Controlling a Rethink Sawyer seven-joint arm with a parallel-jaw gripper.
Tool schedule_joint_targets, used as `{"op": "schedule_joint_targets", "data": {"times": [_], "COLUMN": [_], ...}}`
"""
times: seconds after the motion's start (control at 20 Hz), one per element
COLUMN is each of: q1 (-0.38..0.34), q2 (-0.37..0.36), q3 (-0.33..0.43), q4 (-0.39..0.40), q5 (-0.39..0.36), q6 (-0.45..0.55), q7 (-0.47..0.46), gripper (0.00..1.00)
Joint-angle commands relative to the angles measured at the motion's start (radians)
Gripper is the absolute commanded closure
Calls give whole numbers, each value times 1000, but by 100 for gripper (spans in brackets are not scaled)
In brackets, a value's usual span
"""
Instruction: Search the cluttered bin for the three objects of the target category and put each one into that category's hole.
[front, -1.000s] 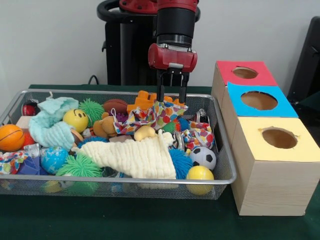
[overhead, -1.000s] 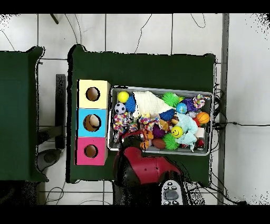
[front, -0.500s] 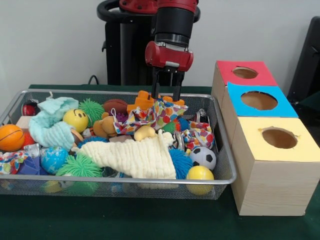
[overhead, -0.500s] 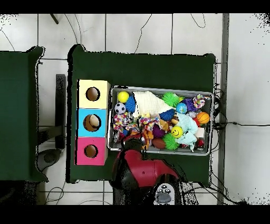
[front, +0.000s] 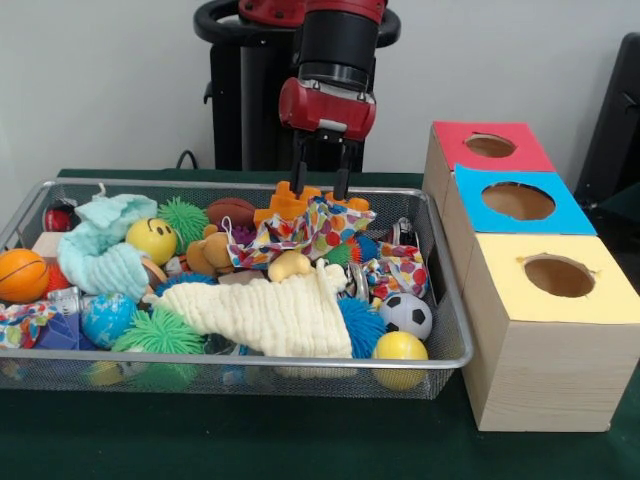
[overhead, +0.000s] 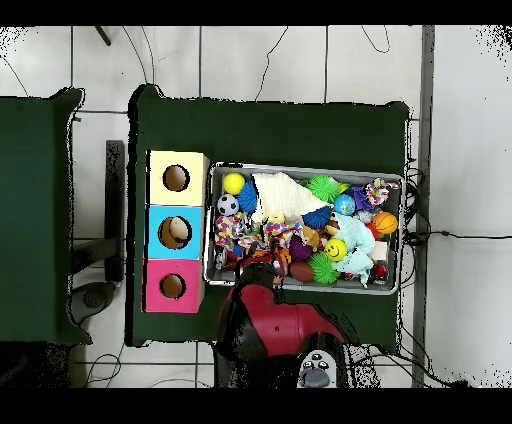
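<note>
My gripper (front: 319, 188) hangs open and empty over the back of the wire bin (front: 250, 362). Its fingertips stand just above an orange plastic toy (front: 288, 204) and the multicoloured dotted cloth (front: 305, 232). The bin is packed with balls, spiky rubber toys, cloths and small figures. Among them are a smiley ball (front: 152, 240), a small football (front: 405, 314), a yellow ball (front: 399, 348) and a cream cloth (front: 270, 314). In the overhead view the red arm (overhead: 272, 322) covers the gripper at the bin's (overhead: 305, 168) lower edge.
Three wooden boxes with round holes stand in a row beside the bin: red (front: 530, 156), blue (front: 572, 214) and yellow (front: 552, 302). From above they are yellow (overhead: 177, 160), blue (overhead: 157, 232) and red (overhead: 156, 286). A tan object shows in the blue box's hole.
The gripper has drifted left in the front view, still open and empty. The cloth and toys lie as before.
</note>
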Motion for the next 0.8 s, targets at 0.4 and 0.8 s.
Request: {"op": "schedule_joint_targets", "data": {"times": [0.4, 0.8], "q1": [-47, -93], "q2": [45, 53], "q3": [115, 172], "q4": [-102, -120], "q5": [36, -14], "q6": [-68, -49], "q7": [193, 189], "gripper": [0, 0]}}
